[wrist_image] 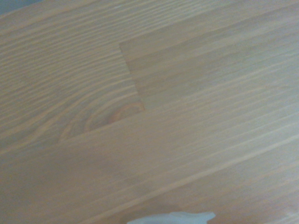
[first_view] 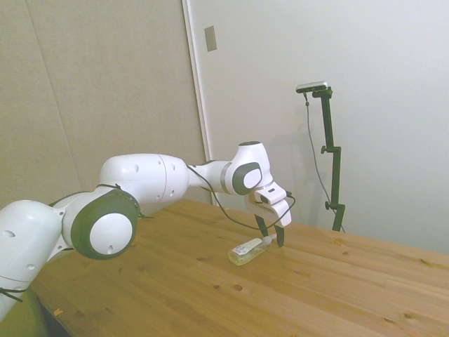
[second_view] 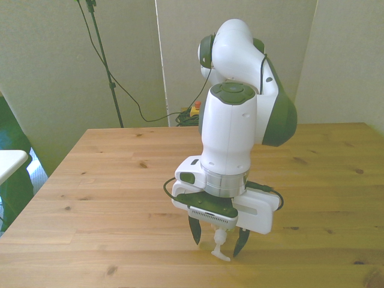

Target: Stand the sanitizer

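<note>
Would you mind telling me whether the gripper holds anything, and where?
Nothing is held: the gripper is open astride the pump neck of the lying clear plastic sanitizer bottle.

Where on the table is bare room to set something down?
Nearly everywhere: the table is bare wood on both sides of the arm. The only crowded spot is near the front edge, where the open gripper straddles the lying sanitizer.

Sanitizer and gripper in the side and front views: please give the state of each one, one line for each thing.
sanitizer: lying on its side on the table, not yet standing, pump nozzle end between the gripper's fingers.
gripper: open, pointing down, fingers on both sides of the nozzle, not closed on it.
</note>
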Robot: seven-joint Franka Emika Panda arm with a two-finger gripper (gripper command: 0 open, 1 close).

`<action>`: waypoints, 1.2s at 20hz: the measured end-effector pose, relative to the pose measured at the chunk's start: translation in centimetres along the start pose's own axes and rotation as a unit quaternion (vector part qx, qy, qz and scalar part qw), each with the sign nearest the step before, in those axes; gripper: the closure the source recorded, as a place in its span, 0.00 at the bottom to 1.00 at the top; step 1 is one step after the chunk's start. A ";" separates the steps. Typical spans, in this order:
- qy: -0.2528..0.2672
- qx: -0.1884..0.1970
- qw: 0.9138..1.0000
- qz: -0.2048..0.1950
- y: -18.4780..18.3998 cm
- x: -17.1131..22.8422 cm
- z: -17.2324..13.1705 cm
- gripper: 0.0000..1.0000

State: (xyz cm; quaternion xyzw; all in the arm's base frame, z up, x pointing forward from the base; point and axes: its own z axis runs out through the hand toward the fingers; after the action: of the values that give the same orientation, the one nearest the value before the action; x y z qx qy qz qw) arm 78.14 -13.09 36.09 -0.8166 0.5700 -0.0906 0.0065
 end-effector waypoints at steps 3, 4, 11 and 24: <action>-0.004 -0.001 1.000 0.003 0.2 0.1 0.3 1.00; -0.005 -0.001 1.000 0.004 0.2 0.2 0.3 1.00; -0.007 0.001 1.000 0.007 0.4 0.4 0.2 1.00; -0.015 0.008 1.000 0.014 0.8 0.4 -1.0 1.00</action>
State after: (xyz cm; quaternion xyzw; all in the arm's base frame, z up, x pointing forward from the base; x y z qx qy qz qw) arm 77.37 -13.69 36.99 -0.8100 0.5801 -0.0828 0.0228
